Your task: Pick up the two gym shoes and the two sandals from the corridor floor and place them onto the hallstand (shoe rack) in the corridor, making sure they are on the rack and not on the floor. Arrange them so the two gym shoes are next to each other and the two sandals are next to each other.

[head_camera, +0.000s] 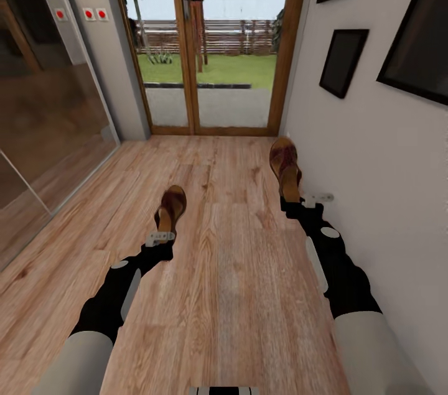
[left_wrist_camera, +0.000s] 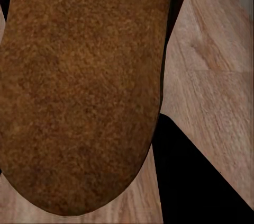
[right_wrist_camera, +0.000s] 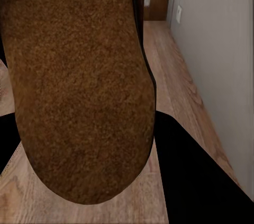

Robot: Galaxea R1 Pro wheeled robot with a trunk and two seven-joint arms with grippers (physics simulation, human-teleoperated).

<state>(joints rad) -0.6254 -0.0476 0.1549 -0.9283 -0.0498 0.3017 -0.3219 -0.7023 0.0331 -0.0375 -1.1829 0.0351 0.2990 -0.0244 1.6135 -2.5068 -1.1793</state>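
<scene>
- The left sandal [head_camera: 170, 205] is held at its heel end by the left gripper [head_camera: 160, 237], clear of the floor [head_camera: 230, 283], toe pointing toward the glass door [head_camera: 214, 40].
- The right sandal [head_camera: 286, 170] is held the same way by the right gripper [head_camera: 297, 201], close beside the white wall [head_camera: 373, 165], strap side turned toward the middle of the corridor.
- Both sets of fingers are clenched on their sandals.
- In the left wrist view the brown suede-like sole [left_wrist_camera: 79, 91] covers most of the picture, with the planks [left_wrist_camera: 211, 91] beyond it.
- In the right wrist view the sole [right_wrist_camera: 79, 81] stands before the planks [right_wrist_camera: 180, 97] and the wall [right_wrist_camera: 217, 38].
- Three dark frames [head_camera: 342, 62] hang on the wall; a glossy panel [head_camera: 43, 134] lines the other side.
</scene>
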